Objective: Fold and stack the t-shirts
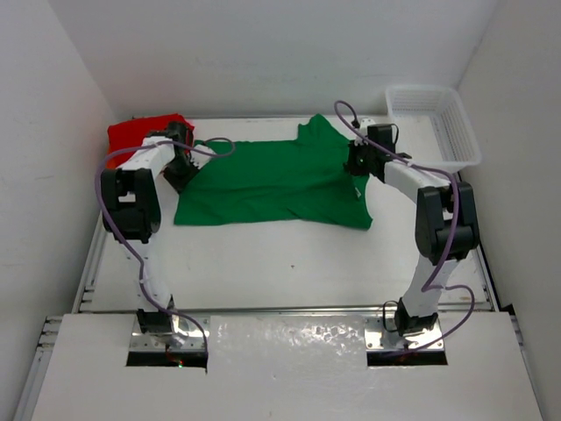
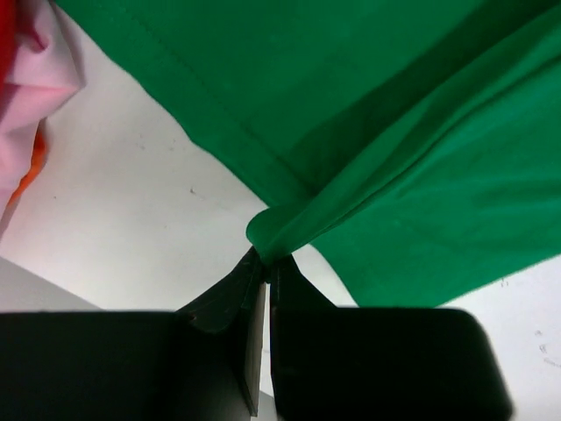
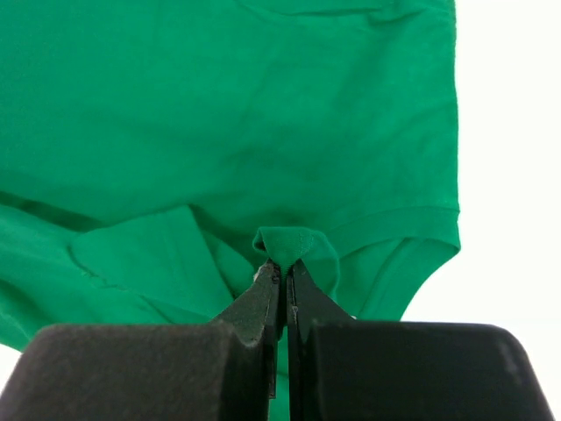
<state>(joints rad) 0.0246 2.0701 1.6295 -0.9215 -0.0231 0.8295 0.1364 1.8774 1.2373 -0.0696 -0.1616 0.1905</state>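
At the far side of the worktop [image 1: 289, 263], my left claw [image 2: 267, 263] and right claw [image 3: 282, 270] each pinch a bunched edge of the green t-shirt [image 1: 272, 180], which lies spread between them. I judge this the first fold; next, both should let go and grip the cloth anew.

White table [image 1: 289, 263] between plain white walls [image 1: 263, 53]

Spread shirt [image 1: 272, 180] lies btwn shirt pile [image 1: 140, 133] at L & basket [image 1: 436, 123] at R.
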